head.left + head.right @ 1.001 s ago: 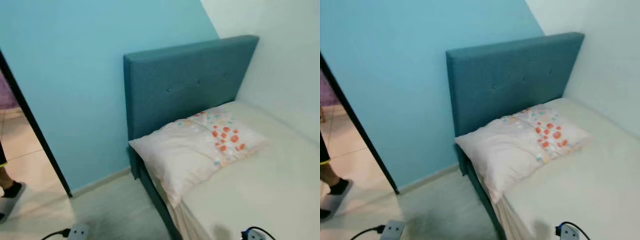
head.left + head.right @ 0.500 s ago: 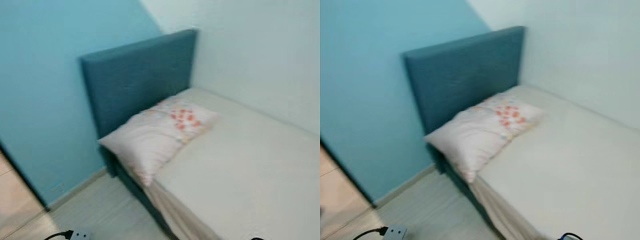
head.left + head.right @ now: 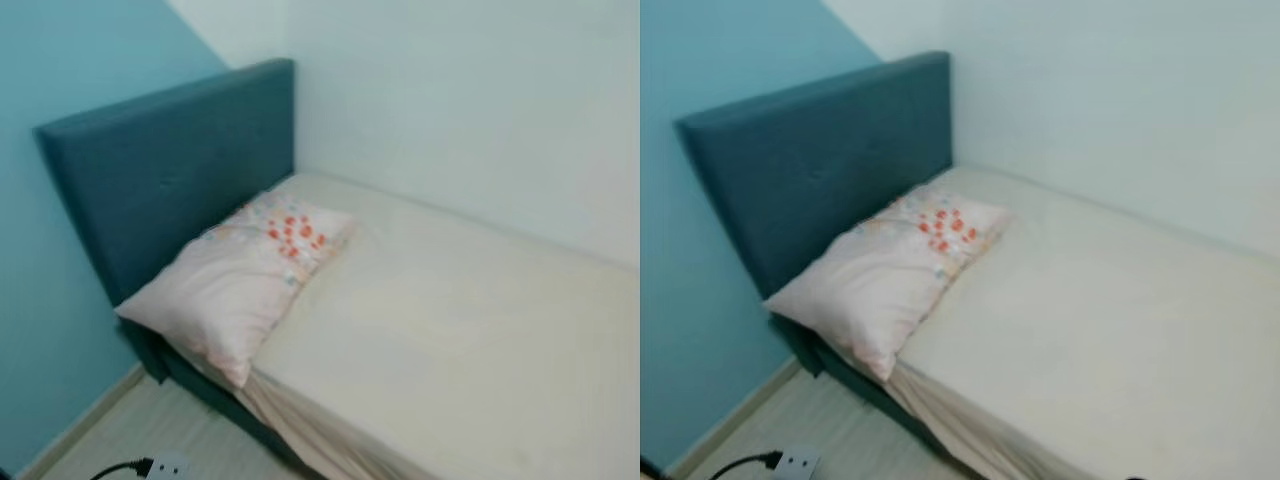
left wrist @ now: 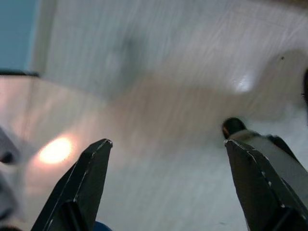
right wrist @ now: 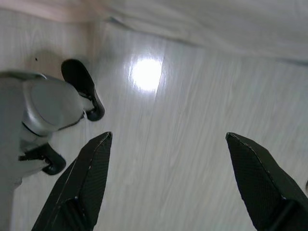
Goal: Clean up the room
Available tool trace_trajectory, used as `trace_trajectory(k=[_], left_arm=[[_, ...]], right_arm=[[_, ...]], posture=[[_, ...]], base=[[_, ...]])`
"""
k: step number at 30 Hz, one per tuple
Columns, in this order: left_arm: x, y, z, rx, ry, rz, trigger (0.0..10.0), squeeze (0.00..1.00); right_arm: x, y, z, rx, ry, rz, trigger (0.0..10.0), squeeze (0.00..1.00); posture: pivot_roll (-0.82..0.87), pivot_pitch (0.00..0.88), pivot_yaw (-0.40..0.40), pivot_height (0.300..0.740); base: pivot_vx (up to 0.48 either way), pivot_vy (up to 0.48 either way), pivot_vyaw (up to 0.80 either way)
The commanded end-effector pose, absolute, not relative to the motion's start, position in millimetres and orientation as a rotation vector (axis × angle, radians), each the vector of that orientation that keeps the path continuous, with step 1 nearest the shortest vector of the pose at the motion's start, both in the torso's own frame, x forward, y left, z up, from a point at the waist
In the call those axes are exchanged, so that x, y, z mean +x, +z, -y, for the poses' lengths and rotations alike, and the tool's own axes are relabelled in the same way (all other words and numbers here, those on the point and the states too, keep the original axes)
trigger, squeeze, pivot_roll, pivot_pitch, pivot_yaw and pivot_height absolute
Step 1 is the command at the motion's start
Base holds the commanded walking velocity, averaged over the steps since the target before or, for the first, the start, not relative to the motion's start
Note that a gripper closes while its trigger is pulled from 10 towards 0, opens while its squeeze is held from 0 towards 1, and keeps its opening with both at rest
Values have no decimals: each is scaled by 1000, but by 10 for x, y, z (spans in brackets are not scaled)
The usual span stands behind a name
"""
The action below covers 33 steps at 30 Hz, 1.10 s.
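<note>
Left eye view showed pillow [image 3: 240, 282] overhanging the bed [image 3: 470, 330]; left claw [image 4: 168, 187] and right claw [image 5: 168, 183] hung spread

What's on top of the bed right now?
One pillow with an orange flower print lies at the head end of the bed, against the teal headboard, one corner overhanging the bed's edge. The pale sheet shows nothing else. Whatever lies under the pillow is hidden.
</note>
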State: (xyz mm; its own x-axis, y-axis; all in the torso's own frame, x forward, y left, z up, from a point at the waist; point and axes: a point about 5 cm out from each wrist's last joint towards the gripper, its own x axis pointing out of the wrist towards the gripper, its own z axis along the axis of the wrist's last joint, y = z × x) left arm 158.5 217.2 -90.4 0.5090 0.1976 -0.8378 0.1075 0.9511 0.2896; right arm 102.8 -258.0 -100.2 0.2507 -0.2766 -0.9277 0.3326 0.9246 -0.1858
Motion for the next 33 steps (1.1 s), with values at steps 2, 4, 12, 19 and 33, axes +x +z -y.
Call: trace_trajectory(k=[2, 4, 12, 19, 33], left_arm=[[1617, -894, -2162, 348, 37, -1036, 10000, 0], [1638, -888, -2146, 334, 32, -1032, 10000, 0], [1662, -889, -2074, 232, 10, -1015, 10000, 0], [1628, -903, -2080, 199, 7, -1028, 10000, 0], [1602, -907, -2133, 169, 36, -1048, 10000, 0]], right_arm=[[1006, -989, 2640, 21, -406, -1256, 10000, 0], [996, -984, 2663, 11, -401, -1257, 10000, 0], [1078, -955, 2685, -2, -397, -1238, 10000, 0], [1163, -948, 2635, 14, -394, -1219, 10000, 0], [1092, -1012, 2484, 12, -381, -1230, 10000, 0]], posture=[[-5, 0, -14, 731], [-5, 0, -14, 731], [-6, 0, -25, 731], [-9, 0, -22, 731], [-14, 0, -29, 731]], base=[[0, 0, -763], [0, 0, -763], [0, 0, -763], [0, 0, -760], [0, -71, -732]])
